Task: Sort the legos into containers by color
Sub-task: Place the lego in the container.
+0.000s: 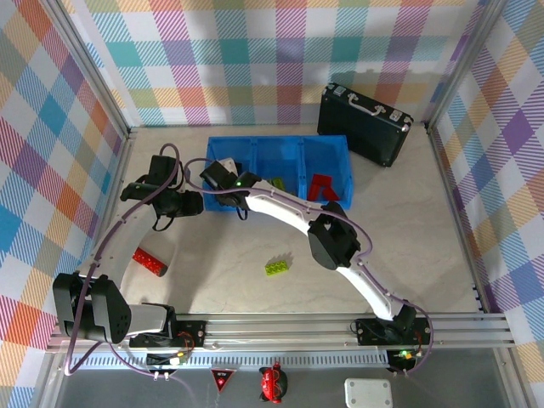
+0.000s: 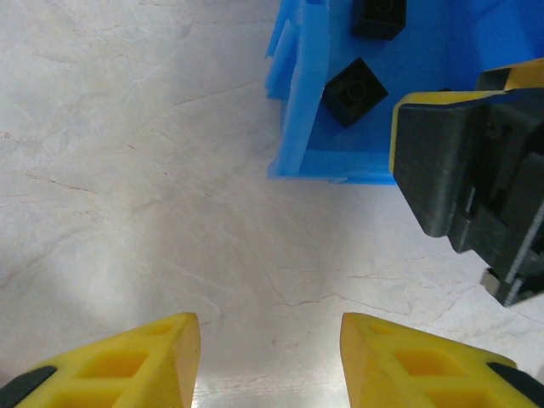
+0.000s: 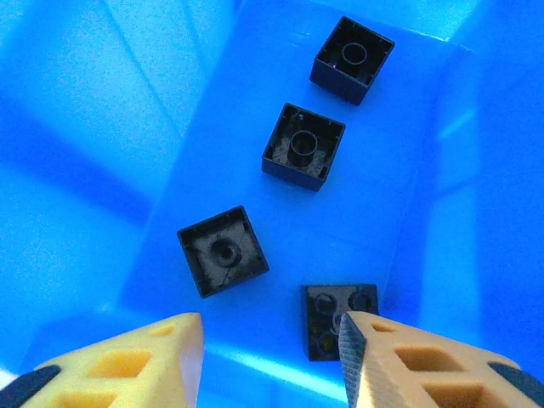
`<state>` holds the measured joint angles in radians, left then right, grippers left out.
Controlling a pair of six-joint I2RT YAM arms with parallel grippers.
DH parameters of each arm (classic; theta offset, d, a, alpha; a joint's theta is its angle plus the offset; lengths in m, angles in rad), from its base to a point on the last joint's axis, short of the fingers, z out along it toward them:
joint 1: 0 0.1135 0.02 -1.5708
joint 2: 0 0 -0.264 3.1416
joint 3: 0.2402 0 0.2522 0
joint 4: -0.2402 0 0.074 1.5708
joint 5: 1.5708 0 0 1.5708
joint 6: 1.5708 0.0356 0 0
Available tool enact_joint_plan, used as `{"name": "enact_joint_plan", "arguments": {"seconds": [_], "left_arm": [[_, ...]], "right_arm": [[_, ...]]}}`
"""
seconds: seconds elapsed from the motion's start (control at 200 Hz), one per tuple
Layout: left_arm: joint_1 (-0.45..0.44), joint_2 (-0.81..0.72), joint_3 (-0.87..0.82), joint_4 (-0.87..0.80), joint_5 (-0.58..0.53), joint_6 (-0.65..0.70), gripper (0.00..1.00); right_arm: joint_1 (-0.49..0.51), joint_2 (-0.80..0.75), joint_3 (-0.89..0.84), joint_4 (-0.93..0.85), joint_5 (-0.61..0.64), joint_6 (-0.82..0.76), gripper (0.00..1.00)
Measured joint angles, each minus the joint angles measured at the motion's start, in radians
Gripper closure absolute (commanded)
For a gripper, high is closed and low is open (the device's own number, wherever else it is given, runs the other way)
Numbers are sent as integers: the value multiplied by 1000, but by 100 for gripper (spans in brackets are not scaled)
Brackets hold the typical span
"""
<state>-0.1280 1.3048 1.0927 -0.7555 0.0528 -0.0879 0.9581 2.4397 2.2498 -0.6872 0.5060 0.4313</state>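
The blue tray (image 1: 340, 161) has three containers in a row. My right gripper (image 3: 270, 327) hangs open over the left one (image 3: 102, 153), with nothing between its fingers. Several black legos (image 3: 223, 252) lie on that floor, one of them (image 3: 327, 316) partly behind my right fingertip (image 3: 357, 340). A green lego (image 1: 279, 181) lies in the middle container and red legos (image 1: 321, 187) in the right one. Loose on the table are a red lego (image 1: 150, 262) and a green lego (image 1: 276, 266). My left gripper (image 2: 270, 327) is open over bare table just left of the tray corner (image 2: 306, 127).
A black hard case (image 1: 364, 121) with a metal handle stands behind the tray at the back right. Checked walls close in the table on three sides. The right gripper's body (image 2: 476, 170) is close to the right of my left gripper.
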Motion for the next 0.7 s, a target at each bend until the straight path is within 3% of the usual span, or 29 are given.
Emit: {"name": "enact_joint_plan", "arguments": {"seconds": [0.385,0.7], "left_arm": [[1,-5,0,5,64,9,51],[14,-87,-10,51,199,26,50]], "right_arm": [[4,-229,-182,-11,-110,-14,52],[4,-524,-523,19,-214,-66,50]]}}
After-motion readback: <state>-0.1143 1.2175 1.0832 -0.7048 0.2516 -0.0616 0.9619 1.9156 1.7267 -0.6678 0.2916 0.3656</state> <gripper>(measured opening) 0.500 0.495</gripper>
